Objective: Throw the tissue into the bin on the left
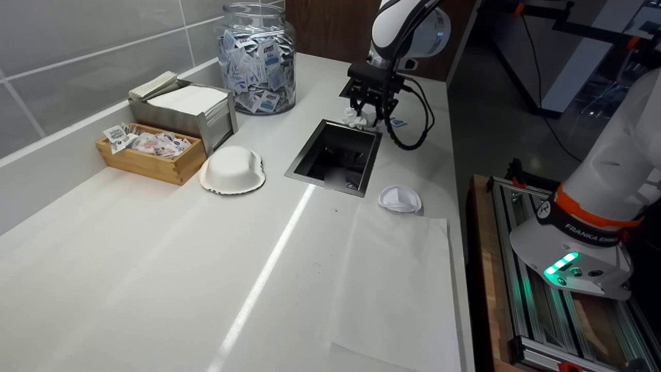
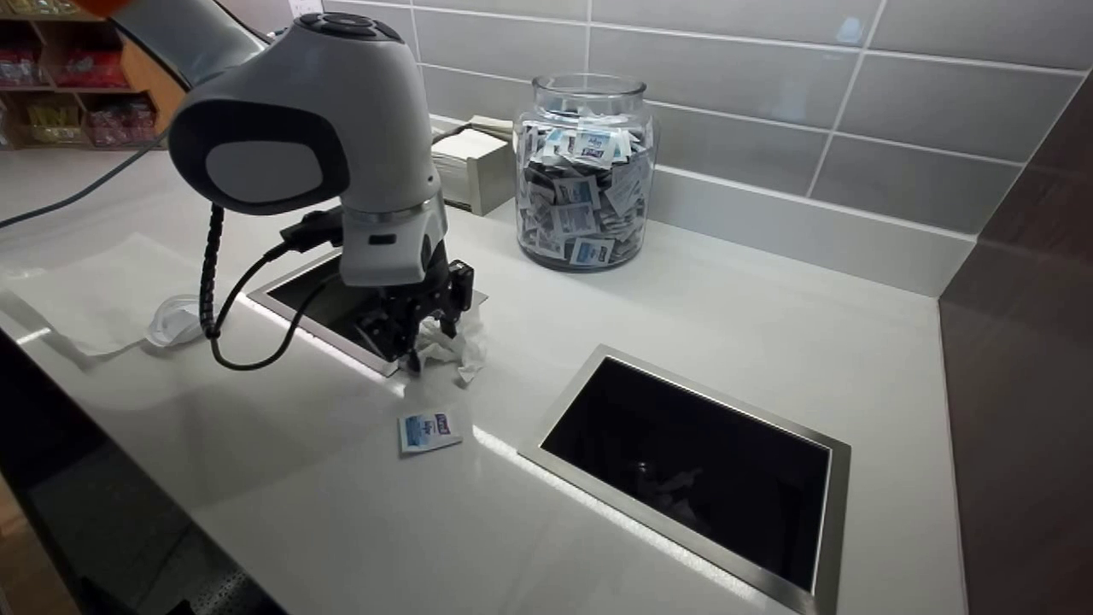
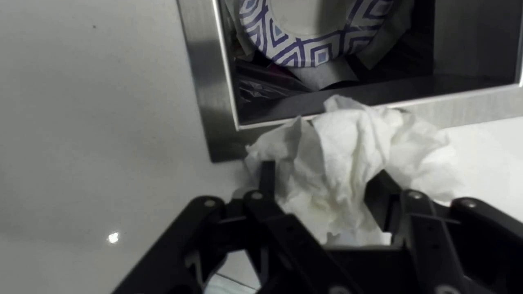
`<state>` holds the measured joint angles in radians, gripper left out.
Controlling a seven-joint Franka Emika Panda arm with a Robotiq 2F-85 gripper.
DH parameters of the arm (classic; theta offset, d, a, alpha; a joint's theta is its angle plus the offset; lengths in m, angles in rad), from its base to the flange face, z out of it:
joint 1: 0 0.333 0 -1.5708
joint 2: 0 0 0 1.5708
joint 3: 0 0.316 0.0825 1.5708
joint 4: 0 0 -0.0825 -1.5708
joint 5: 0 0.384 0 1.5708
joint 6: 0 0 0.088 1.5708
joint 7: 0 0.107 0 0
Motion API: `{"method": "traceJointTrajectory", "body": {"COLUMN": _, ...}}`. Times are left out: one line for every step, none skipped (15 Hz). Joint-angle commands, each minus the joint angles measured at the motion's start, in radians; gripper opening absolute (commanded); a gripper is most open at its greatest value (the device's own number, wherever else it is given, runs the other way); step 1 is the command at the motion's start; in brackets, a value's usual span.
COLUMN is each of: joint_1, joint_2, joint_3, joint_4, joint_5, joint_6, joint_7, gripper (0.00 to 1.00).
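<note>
wrist view: the claw [image 3: 325, 181] enters from the lower edge, fingers [image 3: 267, 179] set apart, with the crumpled tissue [image 3: 351, 141] between them. whether the fingers press on the tissue cannot be told. the tissue spreads past both sides of the gap and overlaps the rim of the bin [image 3: 208, 81] in this view. a round dish [image 3: 314, 24] with a patterned border lies inside the bin.

in an exterior view, the claw points downward, with the tissue at its lower end, beside the far edge of the bin. a white bowl [image 1: 232, 165] sits upside down on the table [image 1: 155, 258], just beside a wooden box [image 1: 139, 164] of packets [image 1: 160, 144]. a napkin holder [image 1: 165, 123] and a glass jar [image 1: 258, 67] stand near the tiled wall [image 1: 77, 41].

in an exterior view, the tissue is below the claw, at the end of the bin facing a second bin [image 2: 833, 512]. a printed sachet [image 2: 429, 432] lies flat on the table near the tissue. contact between tissue and table cannot be determined.
</note>
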<state>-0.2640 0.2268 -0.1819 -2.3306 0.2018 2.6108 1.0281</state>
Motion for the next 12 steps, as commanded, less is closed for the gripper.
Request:
{"method": "traceJointTrajectory", "body": {"joint_1": 0.023, "joint_2": 0.026, "joint_3": -0.027, "joint_4": 0.019, "joint_5": 0.027, "joint_6": -0.022, "joint_7": -0.022, "gripper": 0.24}}
{"method": "traceJointTrajectory", "body": {"joint_1": 0.025, "joint_2": 0.026, "joint_3": -0.029, "joint_4": 0.02, "joint_5": 0.027, "joint_6": -0.023, "joint_7": -0.021, "gripper": 0.17}}
{"method": "traceJointTrajectory", "body": {"joint_1": 0.027, "joint_2": 0.026, "joint_3": -0.031, "joint_4": 0.021, "joint_5": 0.026, "joint_6": -0.021, "joint_7": -0.019, "gripper": 0.08}}
{"method": "traceJointTrajectory", "body": {"joint_1": 0.028, "joint_2": 0.026, "joint_3": -0.033, "joint_4": 0.022, "joint_5": 0.027, "joint_6": -0.02, "joint_7": -0.018, "gripper": 0.02}}
{"method": "traceJointTrajectory", "body": {"joint_1": 0.029, "joint_2": 0.025, "joint_3": -0.033, "joint_4": 0.023, "joint_5": 0.028, "joint_6": -0.02, "joint_7": -0.019, "gripper": 0.0}}
{"method": "traceJointTrajectory", "body": {"joint_1": 0.03, "joint_2": 0.025, "joint_3": -0.035, "joint_4": 0.021, "joint_5": 0.025, "joint_6": -0.014, "joint_7": -0.018, "gripper": 0.0}}
{"method": "traceJointTrajectory", "body": {"joint_1": 0.032, "joint_2": 0.024, "joint_3": -0.037, "joint_4": 0.02, "joint_5": 0.022, "joint_6": -0.011, "joint_7": -0.017, "gripper": 0.0}}
{"method": "traceJointTrajectory", "body": {"joint_1": 0.031, "joint_2": 0.021, "joint_3": -0.038, "joint_4": 0.021, "joint_5": 0.023, "joint_6": -0.012, "joint_7": -0.018, "gripper": 0.02}}
{"method": "traceJointTrajectory", "body": {"joint_1": 0.03, "joint_2": 0.021, "joint_3": -0.042, "joint_4": 0.022, "joint_5": 0.021, "joint_6": -0.007, "joint_7": -0.014, "gripper": 0.02}}
{"method": "traceJointTrajectory", "body": {"joint_1": 0.028, "joint_2": 0.018, "joint_3": -0.048, "joint_4": 0.022, "joint_5": 0.018, "joint_6": -0.004, "joint_7": -0.011, "gripper": 0.02}}
{"method": "traceJointTrajectory", "body": {"joint_1": 0.027, "joint_2": 0.014, "joint_3": -0.055, "joint_4": 0.021, "joint_5": 0.015, "joint_6": -0.001, "joint_7": -0.008, "gripper": 0.02}}
{"method": "traceJointTrajectory", "body": {"joint_1": 0.022, "joint_2": 0.005, "joint_3": -0.063, "joint_4": 0.02, "joint_5": 0.018, "joint_6": -0.001, "joint_7": -0.007, "gripper": 0.03}}
